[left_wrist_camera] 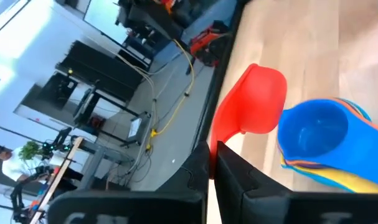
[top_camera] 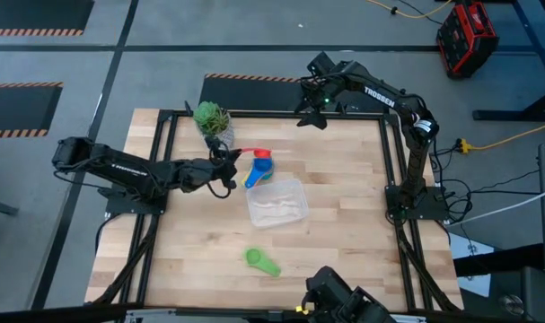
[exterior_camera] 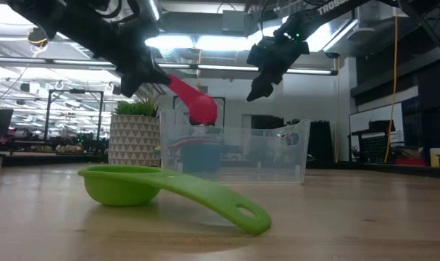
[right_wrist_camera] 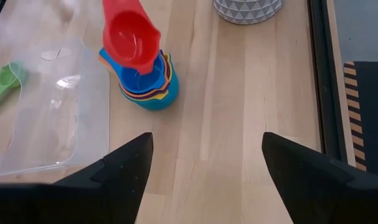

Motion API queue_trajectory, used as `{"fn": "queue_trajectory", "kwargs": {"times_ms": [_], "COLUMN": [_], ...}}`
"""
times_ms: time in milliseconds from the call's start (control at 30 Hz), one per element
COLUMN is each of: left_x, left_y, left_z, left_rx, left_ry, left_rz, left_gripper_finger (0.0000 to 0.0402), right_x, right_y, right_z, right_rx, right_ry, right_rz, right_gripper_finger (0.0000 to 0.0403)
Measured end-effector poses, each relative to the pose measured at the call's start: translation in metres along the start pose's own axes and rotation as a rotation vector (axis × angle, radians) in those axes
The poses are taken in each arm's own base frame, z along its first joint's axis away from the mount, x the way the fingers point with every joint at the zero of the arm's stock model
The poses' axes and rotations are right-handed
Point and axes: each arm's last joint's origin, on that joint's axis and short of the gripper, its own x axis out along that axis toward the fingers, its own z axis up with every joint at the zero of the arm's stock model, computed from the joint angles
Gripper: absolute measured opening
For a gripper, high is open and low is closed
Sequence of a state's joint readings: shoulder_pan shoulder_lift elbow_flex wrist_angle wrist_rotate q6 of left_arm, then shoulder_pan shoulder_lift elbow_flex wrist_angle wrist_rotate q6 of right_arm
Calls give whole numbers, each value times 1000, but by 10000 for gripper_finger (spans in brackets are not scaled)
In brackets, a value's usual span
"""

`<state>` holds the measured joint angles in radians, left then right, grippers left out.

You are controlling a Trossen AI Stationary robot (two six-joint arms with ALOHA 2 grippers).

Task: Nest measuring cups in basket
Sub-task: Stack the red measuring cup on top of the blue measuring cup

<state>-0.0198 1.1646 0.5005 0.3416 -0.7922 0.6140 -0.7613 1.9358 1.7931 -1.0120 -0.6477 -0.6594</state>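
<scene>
Red plastic, in the form of a small scoop-shaped measuring cup (top_camera: 262, 155), is gripped by its flat handle between the closed fingers of the left gripper (top_camera: 229, 166), and it is held just above a nested stack of blue, yellow and orange cups (top_camera: 259, 173) standing on the wooden table (top_camera: 344, 233). Just beside that stack, at about five o'clock from it, the clear rectangular plastic basket (top_camera: 276, 203) is seen, with a lone green measuring cup (top_camera: 261, 261) lying well apart at six o'clock of the basket. At the table's twelve o'clock edge the right gripper (top_camera: 310, 112) is held with its fingers spread wide and nothing between them, and a small green plant in a white patterned pot (top_camera: 213, 120) is placed at about eleven o'clock from the stack.
</scene>
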Motion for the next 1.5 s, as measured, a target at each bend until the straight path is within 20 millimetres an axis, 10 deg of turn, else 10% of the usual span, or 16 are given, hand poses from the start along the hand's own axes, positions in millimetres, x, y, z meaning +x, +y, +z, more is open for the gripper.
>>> {"fn": "queue_trajectory", "kwargs": {"times_ms": [733, 1500], "left_x": [14, 5], "left_y": [-31, -40], "left_z": [-9, -2], "left_rx": [227, 74], "left_ry": [66, -11], "left_rz": [-65, -166], "left_gripper_finger": [16, 36], "right_x": [2, 9], "right_y": [4, 12], "right_z": [6, 11], "right_rx": [-26, -46], "right_ry": [-89, -74], "right_rz": [90, 98], "right_gripper_finger": [305, 305]}}
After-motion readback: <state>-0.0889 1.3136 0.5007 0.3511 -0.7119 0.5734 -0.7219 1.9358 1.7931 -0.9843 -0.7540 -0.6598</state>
